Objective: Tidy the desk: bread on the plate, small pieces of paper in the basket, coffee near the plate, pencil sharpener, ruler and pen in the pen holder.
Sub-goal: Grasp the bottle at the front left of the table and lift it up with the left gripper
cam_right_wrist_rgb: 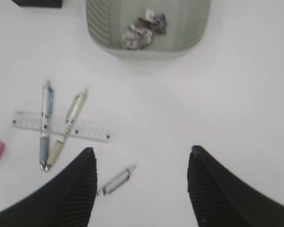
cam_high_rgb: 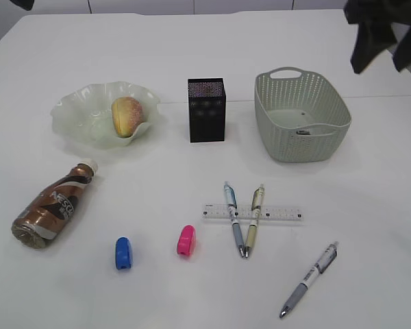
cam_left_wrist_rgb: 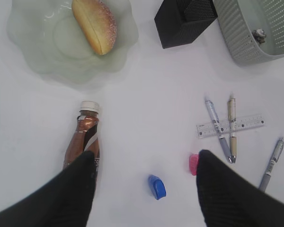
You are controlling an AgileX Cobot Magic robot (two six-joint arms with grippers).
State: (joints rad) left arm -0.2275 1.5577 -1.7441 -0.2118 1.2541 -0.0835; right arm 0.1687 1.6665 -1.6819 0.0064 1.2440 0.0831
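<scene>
1. The oval golden-brown sugar-crusted bread (cam_high_rgb: pixel 126 115) lies in the pale green ruffled glass plate (cam_high_rgb: pixel 75 113), and crumpled paper scraps (cam_right_wrist_rgb: pixel 143 29) sit inside the grey-green perforated plastic basket (cam_high_rgb: pixel 322 140); both steps look done.
2. The brown plastic coffee bottle with a white cap (cam_high_rgb: pixel 51 205) lies on its side on the white desk (cam_high_rgb: pixel 370 226), near the plate, cap toward it. It looks rigid and smooth, likely to roll; I would take it across the middle of the body.
3. The short clear plastic ruler (cam_high_rgb: pixel 252 212) lies flat under two crossed pens (cam_high_rgb: pixel 245 218). Thin, stiff and slippery, it offers little edge; lifting the pens first should free it.
4. A third grey pen (cam_high_rgb: pixel 309 278) lies apart, nearer the front edge. It is light and narrow; a pinch at the grip section seems best.
5. A blue pencil sharpener (cam_high_rgb: pixel 123 252) and a pink pencil sharpener (cam_high_rgb: pixel 186 240) rest near each other; small, hard and easy to pinch across their sides.
6. The square black metal-mesh pen holder (cam_high_rgb: pixel 206 110) stands upright between plate and basket.
7. The left gripper (cam_left_wrist_rgb: pixel 146 189) is spread and empty above the sharpeners; the right gripper (cam_right_wrist_rgb: pixel 142 184) is spread and empty above the lone pen.
</scene>
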